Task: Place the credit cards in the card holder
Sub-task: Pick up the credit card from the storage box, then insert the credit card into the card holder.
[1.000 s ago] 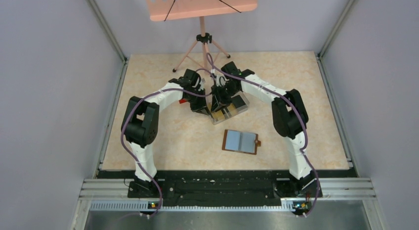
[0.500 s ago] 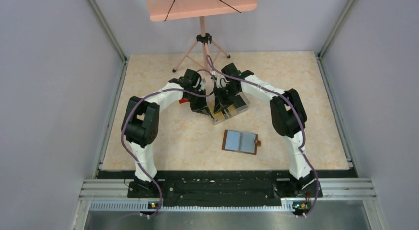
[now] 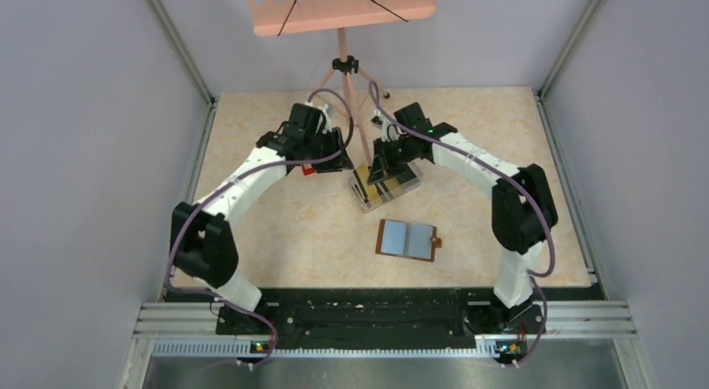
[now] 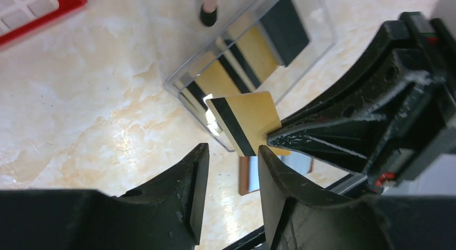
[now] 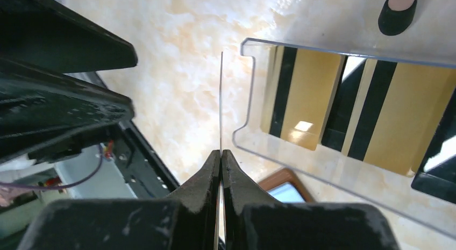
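Note:
A tan-yellow credit card [image 4: 244, 121] with a black stripe hangs just above the near end of the clear box [image 4: 253, 51]. My right gripper [image 5: 221, 153] is shut on it, and in the right wrist view the card [image 5: 221, 99] shows edge-on. My left gripper [image 4: 231, 164] is open with nothing between its fingers, just short of that card. More tan and black credit cards [image 5: 306, 99] lie in the clear box [image 3: 386, 186]. The card holder [image 3: 407, 238] lies open and flat, brown-rimmed, nearer the arm bases.
A red tray [image 4: 37, 11] sits left of the clear box, under my left arm in the top view. A tripod leg [image 4: 208, 8] stands just behind the box, its stand [image 3: 343, 79] holding a pink board. Grey walls enclose the table.
My left gripper has opened, letting go of the card, and its arm has lifted. My right gripper closed on the card and now holds it alone.

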`<state>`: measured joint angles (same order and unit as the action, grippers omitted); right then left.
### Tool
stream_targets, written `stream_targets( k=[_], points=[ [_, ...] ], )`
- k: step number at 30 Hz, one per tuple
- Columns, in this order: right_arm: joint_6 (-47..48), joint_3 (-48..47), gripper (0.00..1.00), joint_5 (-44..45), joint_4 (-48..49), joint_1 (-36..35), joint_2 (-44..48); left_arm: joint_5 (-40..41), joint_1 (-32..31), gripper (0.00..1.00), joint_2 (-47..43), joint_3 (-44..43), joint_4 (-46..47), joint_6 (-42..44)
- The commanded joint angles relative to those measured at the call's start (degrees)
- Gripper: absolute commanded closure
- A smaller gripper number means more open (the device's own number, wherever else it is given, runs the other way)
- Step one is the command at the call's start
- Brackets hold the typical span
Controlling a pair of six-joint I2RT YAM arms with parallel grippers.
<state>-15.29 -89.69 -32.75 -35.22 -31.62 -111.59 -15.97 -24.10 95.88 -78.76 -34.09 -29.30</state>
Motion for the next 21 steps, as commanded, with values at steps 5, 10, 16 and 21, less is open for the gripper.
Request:
stream_targets(
  k=[5,10,16,21],
  points=[
    [-14.6,14.4,1.0,-12.8,21.7,6.7,14.2,-8.0,0.0,0.51,-14.2,12.9,20.5,-9.0],
    [-22.7,23.3,1.0,-20.0,34.1,10.1,19.9,-15.8,0.0,0.5,-16.7,21.9,39.7,-17.8],
    [-30.5,30.2,1.0,-25.1,45.4,11.1,24.7,-24.1,-0.1,0.51,-14.4,25.9,52.7,-24.4],
    [-37.9,33.9,1.0,-27.5,54.4,11.1,26.0,-27.4,-0.9,0.55,-12.2,26.5,57.2,-26.9]
  ],
)
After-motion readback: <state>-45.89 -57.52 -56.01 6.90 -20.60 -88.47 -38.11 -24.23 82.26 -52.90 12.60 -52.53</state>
